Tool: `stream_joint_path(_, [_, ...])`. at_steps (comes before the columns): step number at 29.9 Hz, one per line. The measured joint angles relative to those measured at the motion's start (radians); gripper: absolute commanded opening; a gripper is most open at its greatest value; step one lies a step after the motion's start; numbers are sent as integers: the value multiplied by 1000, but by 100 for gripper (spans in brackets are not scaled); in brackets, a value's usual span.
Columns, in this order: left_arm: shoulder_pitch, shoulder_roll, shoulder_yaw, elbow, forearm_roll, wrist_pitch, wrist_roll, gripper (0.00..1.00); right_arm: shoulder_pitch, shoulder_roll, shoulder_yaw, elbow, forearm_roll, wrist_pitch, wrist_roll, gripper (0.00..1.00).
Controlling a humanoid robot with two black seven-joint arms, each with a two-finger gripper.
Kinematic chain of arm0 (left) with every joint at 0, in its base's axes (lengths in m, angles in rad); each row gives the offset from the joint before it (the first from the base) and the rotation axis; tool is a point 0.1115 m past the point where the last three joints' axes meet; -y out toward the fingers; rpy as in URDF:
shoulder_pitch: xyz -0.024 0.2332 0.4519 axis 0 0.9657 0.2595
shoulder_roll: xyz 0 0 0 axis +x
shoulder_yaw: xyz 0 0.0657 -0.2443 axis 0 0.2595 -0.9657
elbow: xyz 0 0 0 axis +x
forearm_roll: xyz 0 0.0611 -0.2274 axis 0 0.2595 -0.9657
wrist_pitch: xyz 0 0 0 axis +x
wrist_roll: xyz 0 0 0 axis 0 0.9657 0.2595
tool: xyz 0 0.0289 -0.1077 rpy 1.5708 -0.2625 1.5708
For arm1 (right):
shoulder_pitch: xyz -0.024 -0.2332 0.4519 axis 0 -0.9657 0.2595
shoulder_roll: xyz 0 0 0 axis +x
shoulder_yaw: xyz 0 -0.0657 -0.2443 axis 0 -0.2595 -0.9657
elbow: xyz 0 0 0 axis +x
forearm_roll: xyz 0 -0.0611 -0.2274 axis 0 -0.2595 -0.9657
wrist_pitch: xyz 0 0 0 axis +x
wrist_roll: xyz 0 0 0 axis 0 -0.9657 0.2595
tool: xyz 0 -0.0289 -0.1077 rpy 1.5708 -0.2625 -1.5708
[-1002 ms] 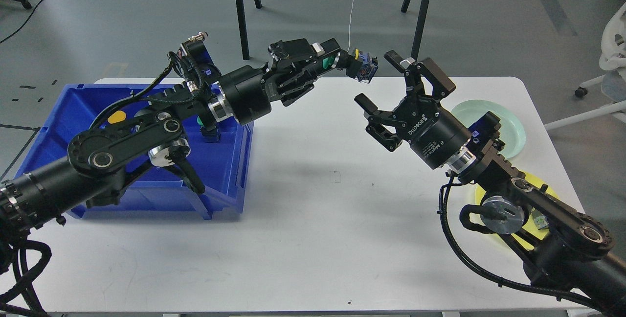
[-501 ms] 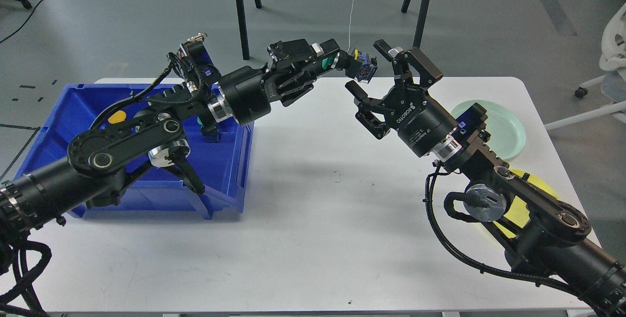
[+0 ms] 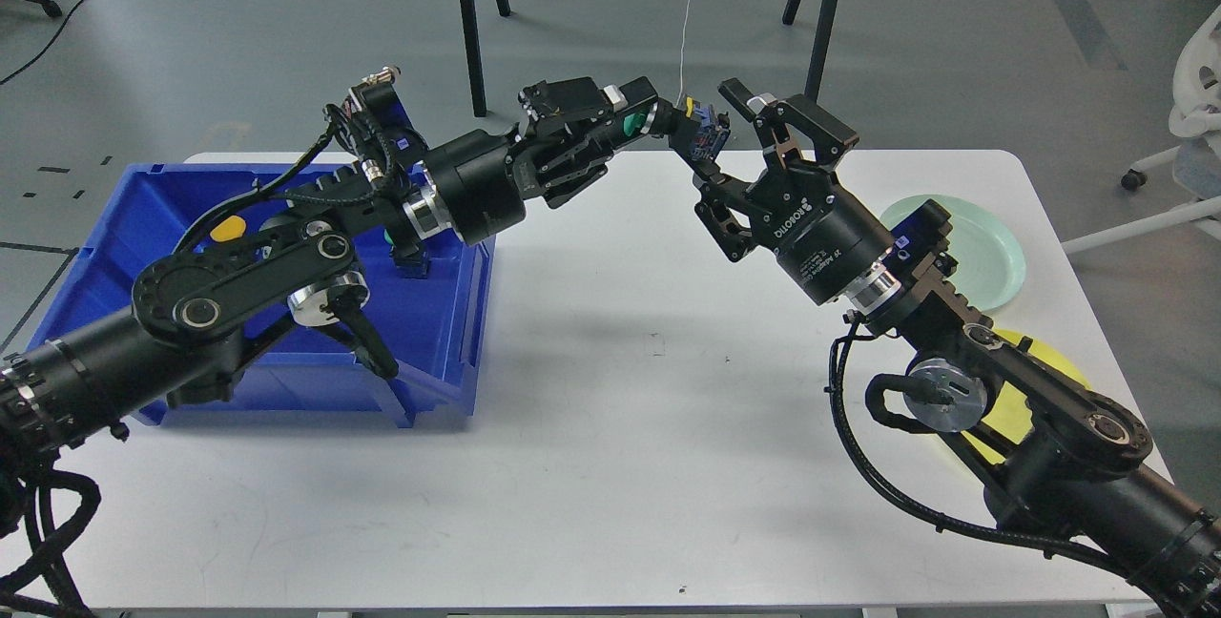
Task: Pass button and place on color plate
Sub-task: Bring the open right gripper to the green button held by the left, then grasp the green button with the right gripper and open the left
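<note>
My left gripper [image 3: 637, 118] is shut on a button [image 3: 699, 128] with a green cap, a silver ring and a blue-black body. It holds the button in the air above the table's far edge, body end pointing right. My right gripper [image 3: 717, 139] is open. One finger is above the button's blue end and the other is below it, and I cannot tell whether either touches it. A pale green plate [image 3: 992, 251] lies at the far right of the table. A yellow plate [image 3: 1013, 408] lies nearer, partly hidden by my right arm.
A blue bin [image 3: 124, 217] stands on the left of the white table [image 3: 610, 427]. In it are a yellow button [image 3: 227, 229] and a green one [image 3: 391, 238], partly hidden by my left arm. Black stand legs [image 3: 467, 17] rise behind the table.
My right gripper has moved left and up towards the button, and its open fingers now bracket the blue end. My left gripper has kept its hold and shifted only slightly.
</note>
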Motion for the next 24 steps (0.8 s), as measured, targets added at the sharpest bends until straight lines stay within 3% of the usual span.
stream_joint_path(9, [-1, 0, -1, -1, -1, 0, -1, 33, 7, 0, -2, 0, -3, 0, 24, 22])
stream_joint_path(16, [1, 0, -1, -1, 1, 2, -1, 59, 7, -1, -3, 0, -3, 0, 30, 16])
stream_joint_path(24, [8, -17, -5, 1, 2, 4, 3, 72, 9, -3, -4, 3, -9, 2, 33, 15])
